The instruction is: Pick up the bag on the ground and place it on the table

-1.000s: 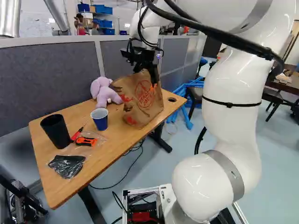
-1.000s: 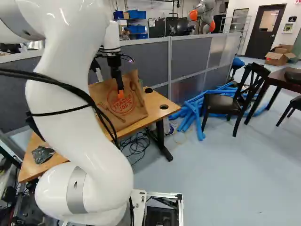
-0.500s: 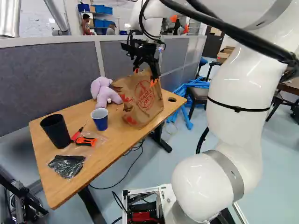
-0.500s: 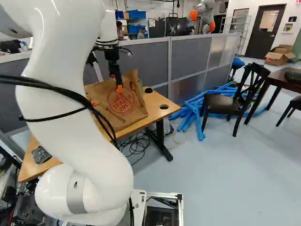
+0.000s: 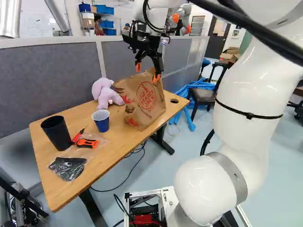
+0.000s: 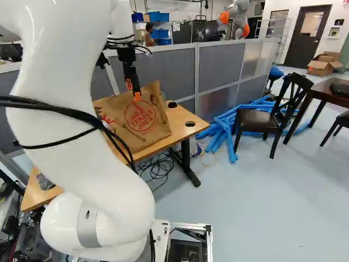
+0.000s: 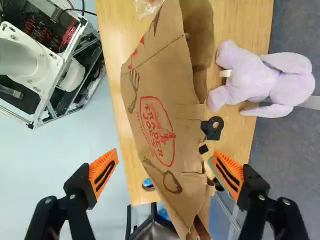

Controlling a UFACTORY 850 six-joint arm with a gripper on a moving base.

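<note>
bag (image 5: 147, 97) stands by the surface's (image 5: 116, 137) far end, near its base-side edge | jaws now spread wider, drawn up from it, pinching nothing | release looks done; placing likely complete, only retreat left

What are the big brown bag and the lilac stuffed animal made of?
The brown bag looks like matte paper, judging by its sharp creases. The lilac stuffed animal seems soft, fuzzy plush, perhaps fleece, given its rounded, padded limbs.
</note>
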